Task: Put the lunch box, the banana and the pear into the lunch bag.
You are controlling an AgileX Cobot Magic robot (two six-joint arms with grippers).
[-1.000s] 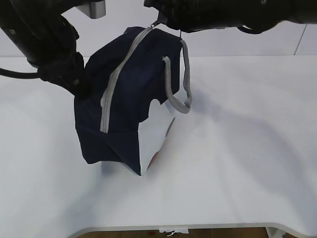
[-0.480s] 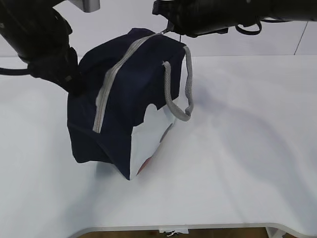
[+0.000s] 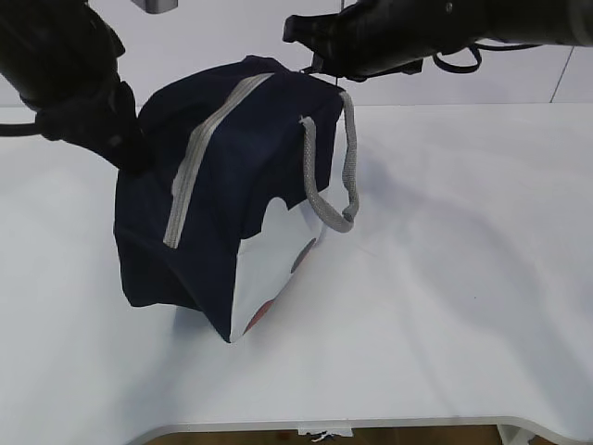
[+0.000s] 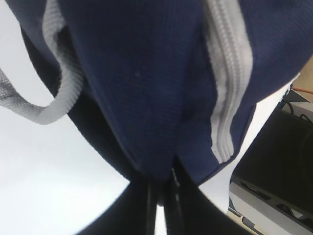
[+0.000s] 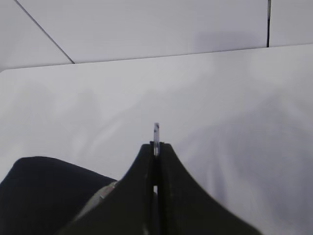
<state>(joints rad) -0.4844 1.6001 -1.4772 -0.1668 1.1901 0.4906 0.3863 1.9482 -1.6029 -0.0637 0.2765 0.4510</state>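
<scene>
A white table (image 3: 445, 306) fills most of the exterior view, smooth and matte, with soft grey shadows across it. Its front edge curves near the bottom, where a strip of brown floor shows. Behind the table stands a pale wall made of panels with thin dark seams.

One lunch bag (image 3: 232, 185) sits left of centre on the table. It is boxy, navy blue, with a white lower panel facing the camera. It leans, tilted on its base, with its top towards the back. One grey zipper (image 3: 199, 158) runs along its top and looks closed along the length in view. One grey webbing handle (image 3: 334, 176) hangs in a loop down its right side; the left wrist view shows another grey loop.

Two black robot arms reach in from the top. The left gripper (image 4: 161, 188) is clenched on a fold of the bag's navy fabric at its left end, beside the zipper's end. The right gripper (image 5: 156, 149) is clenched on a thin, pale metal piece (image 5: 156, 133) that sticks up between its fingertips, at the top far end of the bag.
</scene>
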